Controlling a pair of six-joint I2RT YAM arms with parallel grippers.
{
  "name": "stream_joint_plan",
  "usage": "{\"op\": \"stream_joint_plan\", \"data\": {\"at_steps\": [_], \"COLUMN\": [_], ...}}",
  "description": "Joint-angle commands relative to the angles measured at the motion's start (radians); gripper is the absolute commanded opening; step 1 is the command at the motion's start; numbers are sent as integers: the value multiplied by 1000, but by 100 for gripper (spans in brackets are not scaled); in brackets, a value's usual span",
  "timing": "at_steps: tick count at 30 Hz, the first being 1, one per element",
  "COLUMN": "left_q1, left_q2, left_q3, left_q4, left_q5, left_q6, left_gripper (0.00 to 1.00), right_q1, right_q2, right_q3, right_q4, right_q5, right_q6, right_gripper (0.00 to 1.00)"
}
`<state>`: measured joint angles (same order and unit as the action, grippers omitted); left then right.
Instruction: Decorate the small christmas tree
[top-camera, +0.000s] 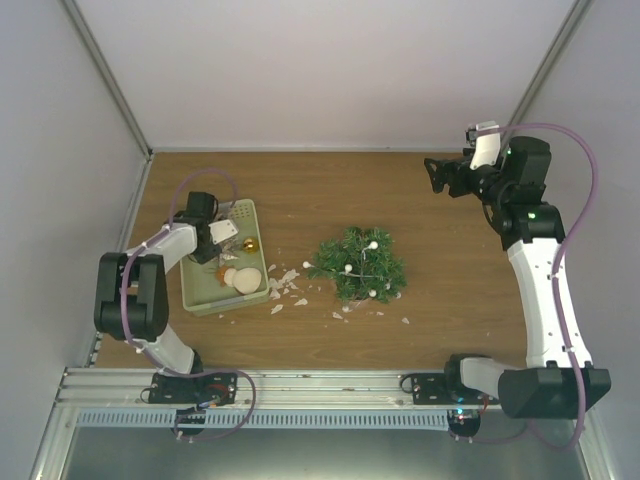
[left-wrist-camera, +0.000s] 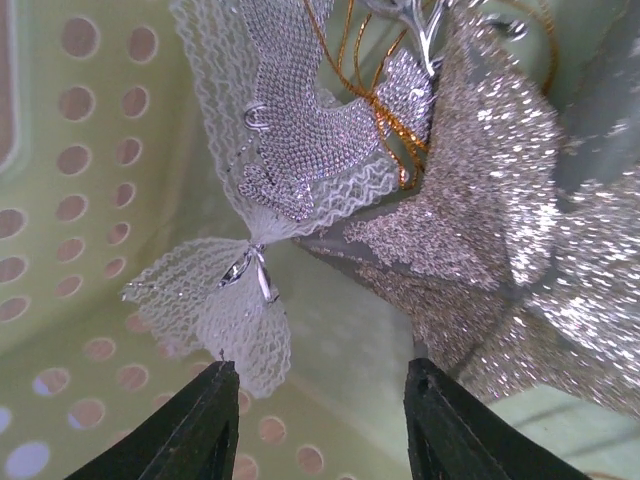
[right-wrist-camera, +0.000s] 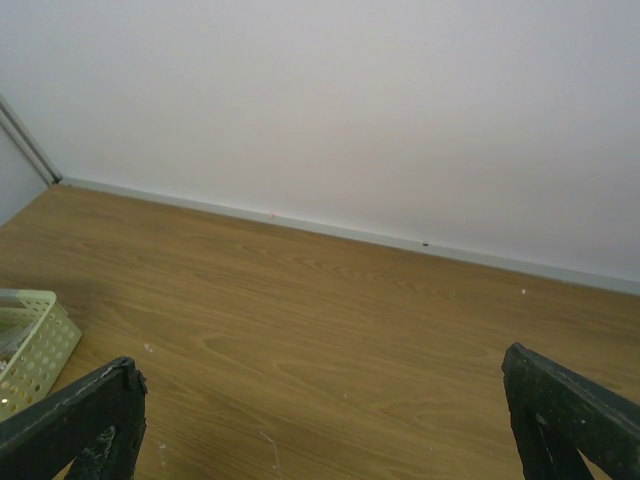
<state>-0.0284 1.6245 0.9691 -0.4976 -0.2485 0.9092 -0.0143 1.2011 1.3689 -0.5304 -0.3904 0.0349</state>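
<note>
The left tool (left-wrist-camera: 320, 368) hangs inside the pale green tray (left-wrist-camera: 90, 150), its jaws spread with nothing between them, at the bottom of the wrist view. Just above them lies a white mesh bow (left-wrist-camera: 215, 300), and above that a silver mesh ornament (left-wrist-camera: 290, 140). A gold cord (left-wrist-camera: 370, 100) loops from there behind the glitter star (left-wrist-camera: 500, 230) on the right.

That tangle looks like the main risk. If the jaws shut on the bow, the cord could drag the star or the silver piece up with it. The load might then snag on the tray wall or drop partway across the table (top-camera: 450, 300). The mesh is thin and soft, so a shallow pinch may slip off. The tray seems light and could shift or lift if anything catches in its holes.

The small christmas tree (top-camera: 358, 265) stands at the middle of the overhead view, well apart from the tray. White scraps (top-camera: 285, 285) are scattered between them. Its pot is hidden under the branches. A push from above while hanging an ornament might tip it, with nothing steadying it. The right tool (top-camera: 437, 175) is spread and empty at the upper right, far from the tree
</note>
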Motion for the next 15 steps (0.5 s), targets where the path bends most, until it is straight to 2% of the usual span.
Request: {"op": "stream_joint_plan", "data": {"at_steps": [1, 3, 15], "left_q1": [9, 14, 24], "left_q2": [38, 49, 70], "left_q3": [-36, -40, -58], "left_q4": [146, 164, 276], "left_q5": [-75, -88, -107], "left_q6": [31, 33, 53], "left_gripper": [47, 44, 5], "right_q1": [-7, -7, -7], "right_q2": [-21, -21, -30], "right_q3": [-14, -19, -39], "right_q4": [-2, -1, 7], "right_q5": [7, 6, 7], "right_q6": [-1, -1, 3], "right_gripper": [97, 97, 97]}}
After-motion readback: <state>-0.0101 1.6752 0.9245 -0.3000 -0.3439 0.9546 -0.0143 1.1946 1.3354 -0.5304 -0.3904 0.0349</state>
